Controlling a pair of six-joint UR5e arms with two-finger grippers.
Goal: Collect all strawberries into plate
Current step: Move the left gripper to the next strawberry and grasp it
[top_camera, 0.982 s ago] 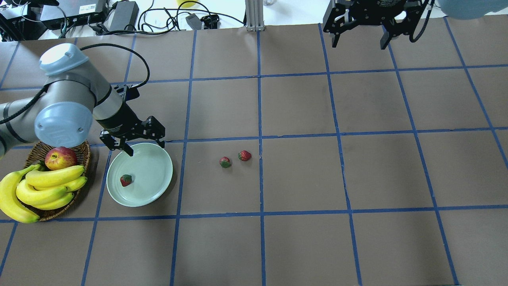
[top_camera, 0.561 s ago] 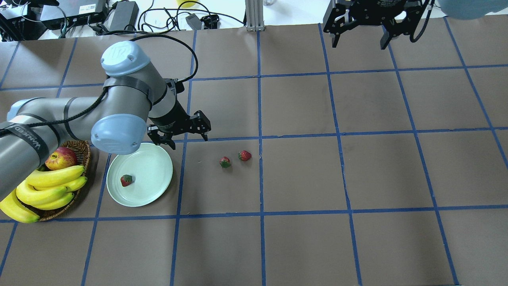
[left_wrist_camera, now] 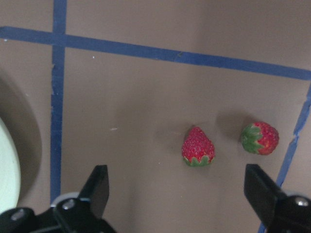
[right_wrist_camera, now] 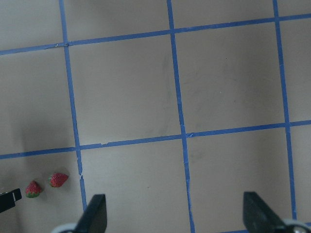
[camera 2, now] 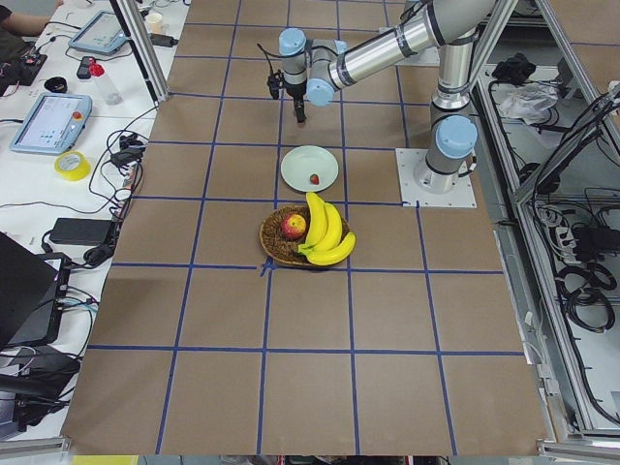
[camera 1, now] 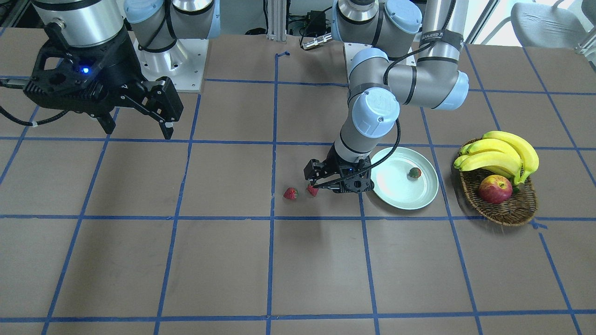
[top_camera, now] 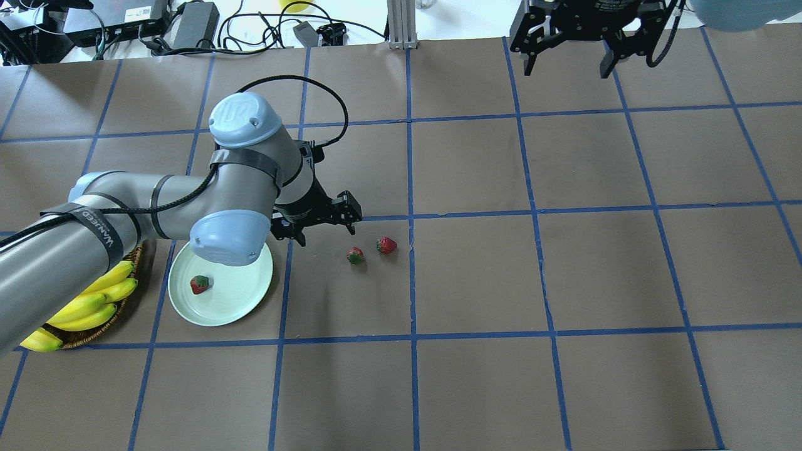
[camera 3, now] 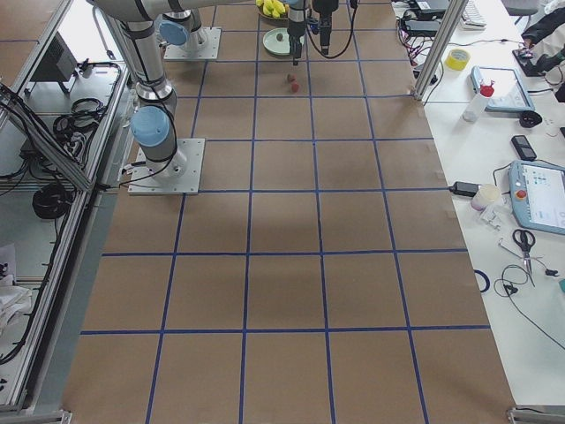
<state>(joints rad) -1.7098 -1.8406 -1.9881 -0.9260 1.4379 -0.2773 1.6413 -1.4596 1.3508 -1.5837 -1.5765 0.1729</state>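
- We find the bench (top_camera: 476,275) lit brightly and evenly from above; shadows on it are soft and faint.
- The plate (top_camera: 233,302) carries only a mild sheen.
- Past the bench's far edge, in the overhead view, white surfaces wash out.
- In the left wrist view we see the 2 strawberries (left_wrist_camera: 198,147) (left_wrist_camera: 260,138) sharp, each with a faint shadow; the left tool (left_wrist_camera: 179,196) is dark and slightly soft.

Silver-grey tube arms (top_camera: 50,263), pale-blue joint caps (top_camera: 243,118), looping black cables (top_camera: 288,77)
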